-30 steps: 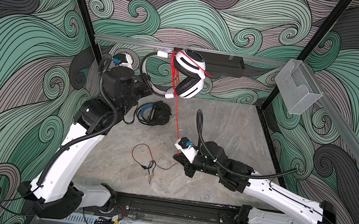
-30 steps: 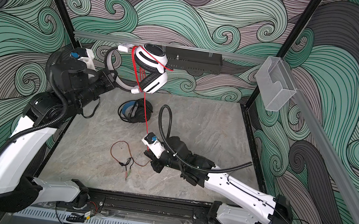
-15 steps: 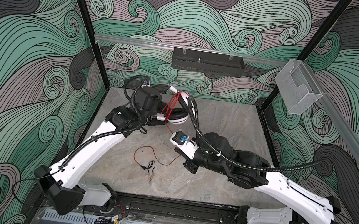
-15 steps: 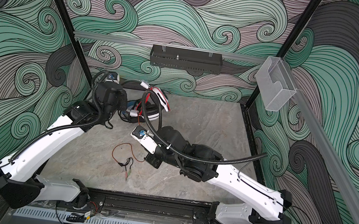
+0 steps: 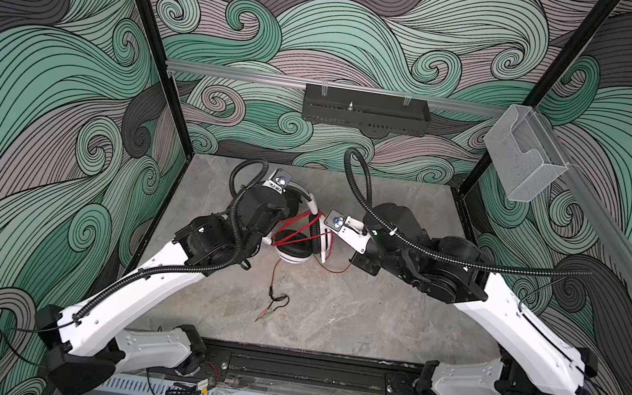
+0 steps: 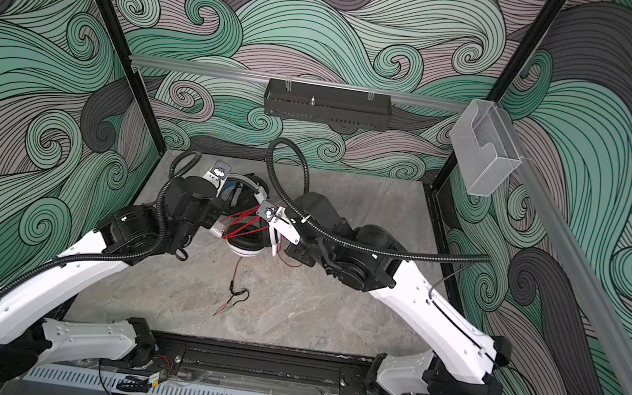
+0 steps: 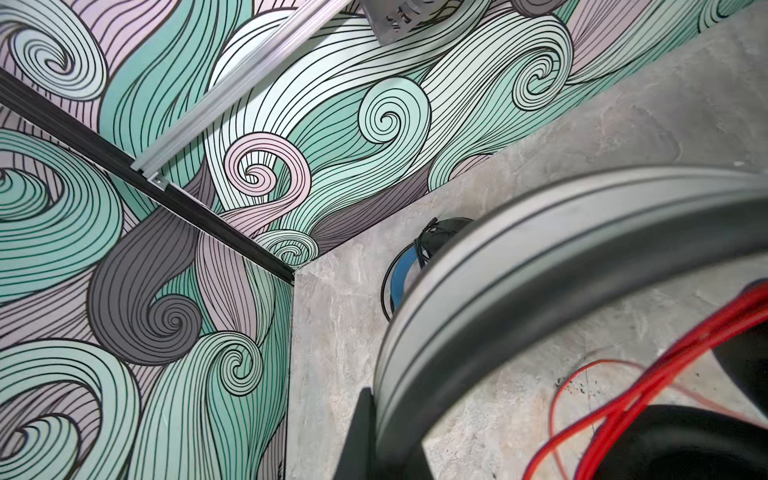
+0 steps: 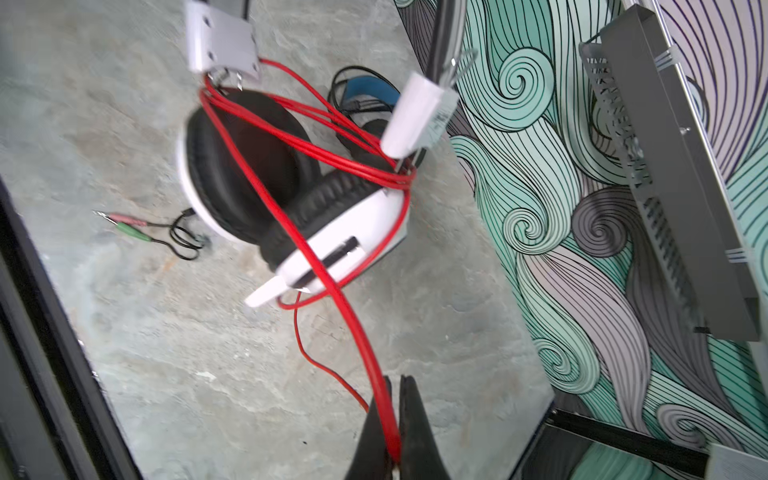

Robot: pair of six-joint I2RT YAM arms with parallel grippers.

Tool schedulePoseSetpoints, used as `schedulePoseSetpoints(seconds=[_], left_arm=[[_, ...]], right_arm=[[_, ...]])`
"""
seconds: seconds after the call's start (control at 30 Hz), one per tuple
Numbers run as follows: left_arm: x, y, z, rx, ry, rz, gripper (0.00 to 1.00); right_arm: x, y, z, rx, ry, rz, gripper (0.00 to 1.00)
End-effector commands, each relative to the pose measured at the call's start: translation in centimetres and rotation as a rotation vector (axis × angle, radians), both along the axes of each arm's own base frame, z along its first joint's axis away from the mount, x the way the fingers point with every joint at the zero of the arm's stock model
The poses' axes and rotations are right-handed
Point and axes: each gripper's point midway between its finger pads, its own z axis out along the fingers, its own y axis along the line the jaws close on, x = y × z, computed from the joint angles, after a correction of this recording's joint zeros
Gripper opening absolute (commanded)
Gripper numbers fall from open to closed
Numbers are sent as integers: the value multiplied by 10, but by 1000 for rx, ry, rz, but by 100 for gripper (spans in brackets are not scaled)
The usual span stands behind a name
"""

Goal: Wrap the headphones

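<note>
We anchor the white headset (image 5: pixel 292 252) in the clamped left gripper (image 7: pixel 384 453) so the right gripper (image 8: pixel 392 436), at 3 o'clock, pinches its red cable (image 8: pixel 332 291) taut.

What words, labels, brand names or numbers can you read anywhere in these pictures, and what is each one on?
No text can be read in any view.
White headphones: faint dark marks on the grey slider piece above one earcup, seen in the right wrist view, too blurred to read.
Patterned walls, stone-look table, black rack and clear holder: no lettering visible.
</note>
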Motion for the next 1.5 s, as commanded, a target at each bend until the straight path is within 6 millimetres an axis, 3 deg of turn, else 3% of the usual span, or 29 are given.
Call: schedulePoseSetpoints(seconds=[0.0, 0.13, 0.27, 0.47, 0.7, 0.83, 1.03, 1.23, 1.47], left_arm=[[-9, -2, 21, 11, -5, -55, 0], [-20, -20, 10, -33, 126, -154, 0], [-39, -38, 2, -189, 202, -252, 0], [-62, -55, 6, -374, 240, -367, 0], [-71, -67, 45, -545, 200, -428, 0], [-67, -68, 69, -607, 165, -413, 0], [-68, -75, 95, -708, 152, -425, 0], [-71, -80, 122, -818, 143, -440, 0], [-69, -81, 153, -909, 104, -446, 0]], right_arm=[[17, -20, 8, -105, -77, -43, 0], [31, -23, 21, -57, -100, -73, 0], [40, -23, 34, 21, -84, -86, 0], [47, -19, 28, 132, -18, -86, 1], [38, -10, 22, 318, 59, -26, 11], [32, -4, 25, 455, 49, 22, 22], [36, -4, 27, 632, 143, 12, 25], [17, 5, 36, 860, 141, 139, 51], [12, 18, 15, 1020, 279, 162, 57]])
